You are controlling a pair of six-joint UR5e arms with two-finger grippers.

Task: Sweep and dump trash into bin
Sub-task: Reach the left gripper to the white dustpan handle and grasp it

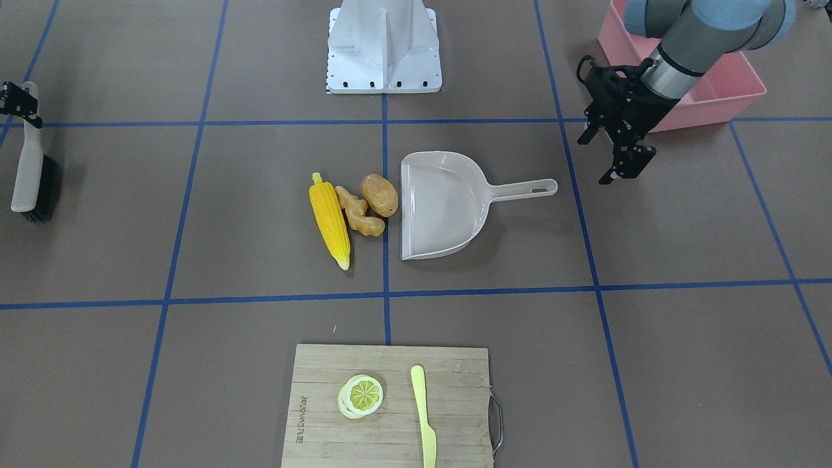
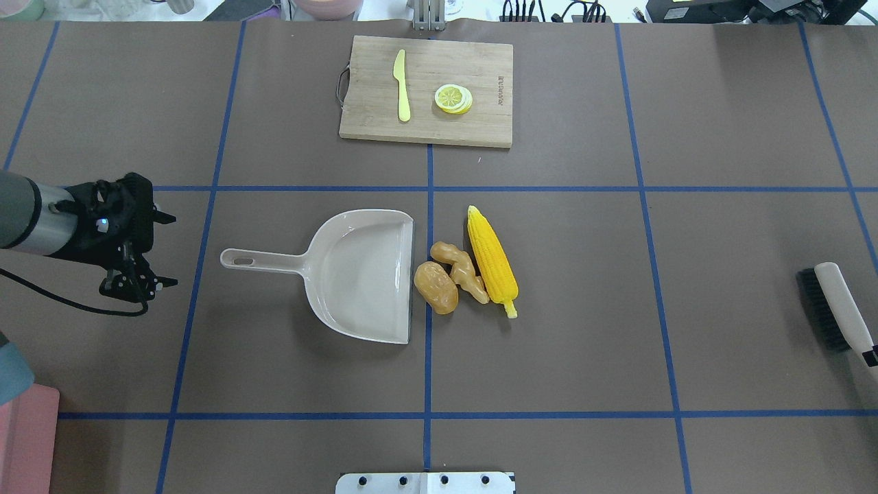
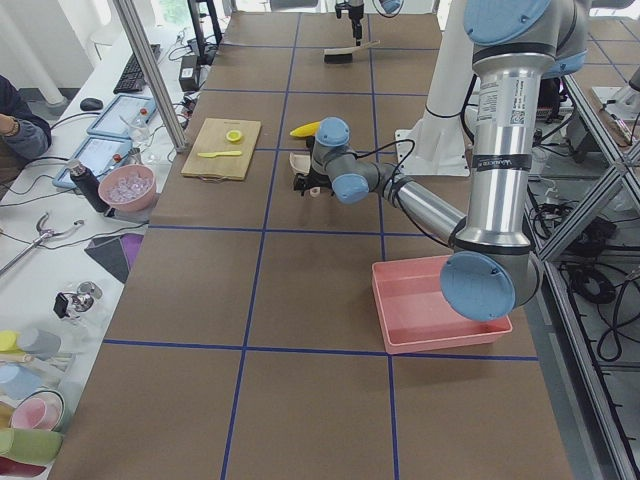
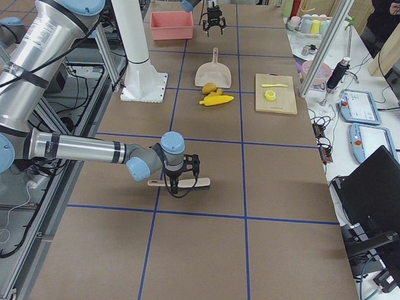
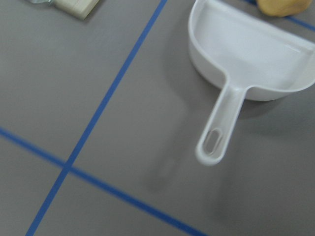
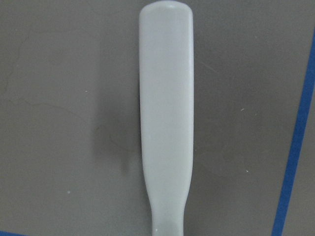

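The trash lies mid-table: a yellow corn cob (image 1: pixel 330 224), a tan ginger root (image 1: pixel 357 211) and a brown potato (image 1: pixel 379 194), right at the open mouth of the beige dustpan (image 1: pixel 442 208). The pink bin (image 1: pixel 728 78) stands at the table corner behind my left arm. My left gripper (image 1: pixel 608 156) is open and empty, above the table a short way beyond the dustpan's handle end (image 5: pixel 214 145). My right gripper (image 1: pixel 19 104) is at the handle of a white brush (image 1: pixel 29 162) with black bristles. I cannot tell whether it grips the brush.
A wooden cutting board (image 1: pixel 318 390) at the far edge carries a lemon slice (image 1: pixel 361 395) and a pale yellow knife (image 1: pixel 424 416). The robot's white base plate (image 1: pixel 383 45) stands at the near edge. Blue tape lines cross the brown table.
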